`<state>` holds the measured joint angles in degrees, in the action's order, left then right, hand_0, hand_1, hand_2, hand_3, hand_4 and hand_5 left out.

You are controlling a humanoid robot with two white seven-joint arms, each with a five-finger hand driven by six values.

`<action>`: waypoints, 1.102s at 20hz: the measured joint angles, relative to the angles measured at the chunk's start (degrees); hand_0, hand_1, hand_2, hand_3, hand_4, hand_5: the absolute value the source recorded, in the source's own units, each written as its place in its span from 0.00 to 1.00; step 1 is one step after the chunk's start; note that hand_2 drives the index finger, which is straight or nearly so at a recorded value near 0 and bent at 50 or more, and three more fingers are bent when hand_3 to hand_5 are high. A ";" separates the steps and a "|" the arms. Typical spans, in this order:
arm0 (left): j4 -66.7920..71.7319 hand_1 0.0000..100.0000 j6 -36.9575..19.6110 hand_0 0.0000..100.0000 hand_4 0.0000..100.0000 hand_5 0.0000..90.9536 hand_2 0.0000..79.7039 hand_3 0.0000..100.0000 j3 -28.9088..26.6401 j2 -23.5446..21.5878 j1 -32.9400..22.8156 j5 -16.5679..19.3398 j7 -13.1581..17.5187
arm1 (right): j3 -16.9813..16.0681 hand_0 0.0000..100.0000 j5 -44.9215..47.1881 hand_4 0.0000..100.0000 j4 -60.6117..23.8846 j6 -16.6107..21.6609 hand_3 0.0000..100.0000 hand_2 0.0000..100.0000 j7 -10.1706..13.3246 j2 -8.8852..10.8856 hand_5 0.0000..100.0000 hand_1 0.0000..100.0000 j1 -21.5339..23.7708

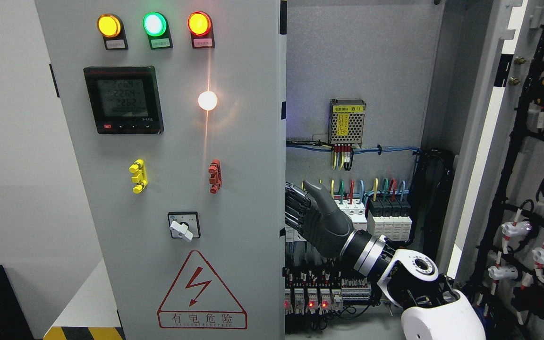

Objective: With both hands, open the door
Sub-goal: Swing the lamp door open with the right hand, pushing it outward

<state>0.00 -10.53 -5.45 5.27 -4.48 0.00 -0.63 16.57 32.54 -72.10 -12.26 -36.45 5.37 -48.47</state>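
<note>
Right door (527,156) already swung wide open; left door (168,165) not yet open, right robot hand (312,212) with fingers hooked on its inner edge; left hand unseen.

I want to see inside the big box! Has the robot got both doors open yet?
Half done. The right door already stands swung wide, so the wires and breakers show. In hand: the right hand reaches to the inner edge of the left door, fingers hooked behind it. Left to do: that door, with its three lamps, looks shut or barely open. No left hand is visible.
</note>
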 measured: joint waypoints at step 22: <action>0.00 0.00 -0.05 0.00 0.00 0.00 0.00 0.00 0.00 0.01 0.02 0.00 0.04 | 1.53 0.19 0.09 0.00 -0.60 0.25 0.00 0.00 -1.47 0.20 0.00 0.00 1.48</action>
<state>0.00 -10.58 -5.45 5.28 -4.47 0.00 -0.59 18.11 32.63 -72.70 -12.01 -37.92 5.57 -46.99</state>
